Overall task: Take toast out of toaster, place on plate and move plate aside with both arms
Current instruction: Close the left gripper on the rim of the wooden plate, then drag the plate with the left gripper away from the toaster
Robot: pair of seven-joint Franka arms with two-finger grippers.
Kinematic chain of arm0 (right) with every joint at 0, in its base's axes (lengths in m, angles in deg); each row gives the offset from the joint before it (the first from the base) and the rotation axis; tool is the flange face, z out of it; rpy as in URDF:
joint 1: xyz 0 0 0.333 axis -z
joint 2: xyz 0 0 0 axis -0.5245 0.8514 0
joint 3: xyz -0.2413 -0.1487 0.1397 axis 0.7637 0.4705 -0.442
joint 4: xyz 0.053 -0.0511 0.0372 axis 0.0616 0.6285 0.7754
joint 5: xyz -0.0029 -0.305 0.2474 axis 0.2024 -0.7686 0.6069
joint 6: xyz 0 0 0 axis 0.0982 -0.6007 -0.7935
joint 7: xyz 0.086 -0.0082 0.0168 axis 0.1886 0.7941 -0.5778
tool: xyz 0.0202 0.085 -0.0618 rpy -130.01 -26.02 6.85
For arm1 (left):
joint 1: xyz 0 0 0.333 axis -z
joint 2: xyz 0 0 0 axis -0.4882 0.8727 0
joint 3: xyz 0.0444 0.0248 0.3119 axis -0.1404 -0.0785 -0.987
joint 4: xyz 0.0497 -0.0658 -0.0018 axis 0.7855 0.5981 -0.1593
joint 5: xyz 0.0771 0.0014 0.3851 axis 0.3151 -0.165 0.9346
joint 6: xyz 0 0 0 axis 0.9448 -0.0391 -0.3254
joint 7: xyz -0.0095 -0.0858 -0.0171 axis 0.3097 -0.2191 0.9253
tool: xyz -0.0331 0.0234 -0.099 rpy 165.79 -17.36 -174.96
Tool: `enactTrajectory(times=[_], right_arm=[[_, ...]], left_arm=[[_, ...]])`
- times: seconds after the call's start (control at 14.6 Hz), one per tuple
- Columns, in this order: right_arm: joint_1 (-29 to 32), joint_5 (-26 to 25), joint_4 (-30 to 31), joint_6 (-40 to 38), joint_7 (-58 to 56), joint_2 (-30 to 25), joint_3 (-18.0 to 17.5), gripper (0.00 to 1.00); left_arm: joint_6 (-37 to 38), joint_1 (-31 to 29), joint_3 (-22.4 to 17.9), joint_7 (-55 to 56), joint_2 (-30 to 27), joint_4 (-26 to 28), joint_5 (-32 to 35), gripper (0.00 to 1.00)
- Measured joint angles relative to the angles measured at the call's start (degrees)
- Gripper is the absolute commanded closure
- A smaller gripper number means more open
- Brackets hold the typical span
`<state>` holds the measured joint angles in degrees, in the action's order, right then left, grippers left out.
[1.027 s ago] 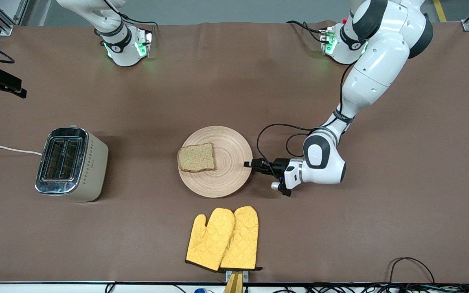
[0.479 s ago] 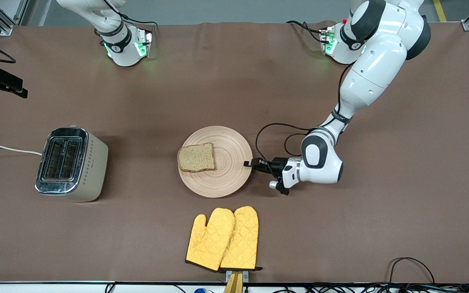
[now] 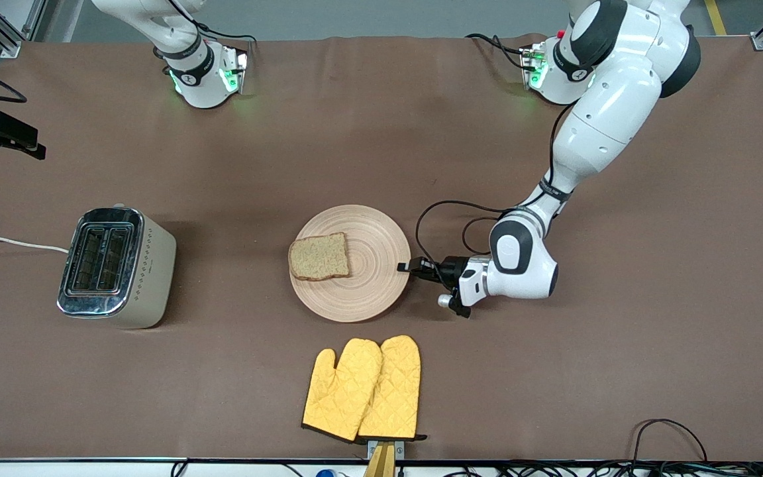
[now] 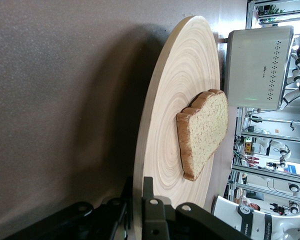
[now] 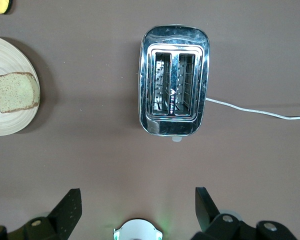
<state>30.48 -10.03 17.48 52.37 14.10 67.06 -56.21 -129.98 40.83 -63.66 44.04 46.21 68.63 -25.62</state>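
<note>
The toast (image 3: 319, 257) lies flat on the round wooden plate (image 3: 368, 291) in the middle of the table, on the half toward the right arm's end. My left gripper (image 3: 405, 267) reaches in low from the left arm's end and is shut on the plate's rim. In the left wrist view the rim (image 4: 140, 165) runs between the two black fingers (image 4: 149, 192), and the toast (image 4: 202, 132) sits farther in. My right gripper (image 5: 137, 195) hangs high over the table between its base and the toaster, open with nothing in it.
A cream and chrome toaster (image 3: 116, 267) with empty slots stands toward the right arm's end, its white cord (image 3: 10, 242) trailing off the table. A pair of yellow oven mitts (image 3: 363, 387) lies nearer the front camera than the plate.
The left gripper's fingers have closed onto the plate's rim and the left arm has shifted slightly toward the plate. Plate, toast and right arm have stayed put.
</note>
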Motion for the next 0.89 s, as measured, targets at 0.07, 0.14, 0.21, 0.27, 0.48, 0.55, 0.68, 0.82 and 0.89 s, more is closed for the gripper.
enactTrajectory(times=[0.07,0.14,0.21,0.27,0.48,0.55,0.68,0.82,0.89], right_arm=[[0.0,0.0,0.0,0.0,0.0,0.0,0.0,0.00],[-0.1,0.0,0.0,0.0,0.0,0.0,0.0,0.00],[-0.1,0.0,0.0,0.0,0.0,0.0,-0.1,0.00],[-0.1,0.0,0.0,0.0,0.0,0.0,-0.1,0.00],[-0.1,0.0,0.0,-0.1,0.0,0.0,-0.1,0.00],[-0.1,0.0,0.0,-0.1,0.0,0.0,-0.1,0.00],[-0.1,0.0,0.0,-0.1,0.0,0.0,-0.1,0.00],[-0.1,0.0,0.0,-0.2,0.0,0.0,-0.2,0.00],[-0.1,0.0,0.0,-0.3,0.0,0.0,-0.2,0.00]], left_arm=[[-0.1,0.0,0.0,0.0,0.0,-0.1,0.0,1.00],[-0.2,0.0,0.0,0.0,0.0,-0.3,0.0,1.00],[-0.5,-0.1,-0.1,-0.1,-0.1,-0.6,0.2,1.00],[-0.8,-0.2,-0.3,-0.1,-0.4,-1.0,1.3,1.00],[-1.0,-2.2,-0.7,1.5,-3.5,-2.1,6.3,1.00],[-0.3,-3.5,-0.7,2.2,-4.8,-2.2,7.5,1.00],[4.4,-7.1,-0.8,2.9,-6.4,-2.9,8.5,1.00],[9.6,-11.2,-0.8,4.6,-6.7,-3.7,8.7,0.98],[11.3,-13.3,-0.8,4.9,-6.7,-3.9,8.7,0.97]])
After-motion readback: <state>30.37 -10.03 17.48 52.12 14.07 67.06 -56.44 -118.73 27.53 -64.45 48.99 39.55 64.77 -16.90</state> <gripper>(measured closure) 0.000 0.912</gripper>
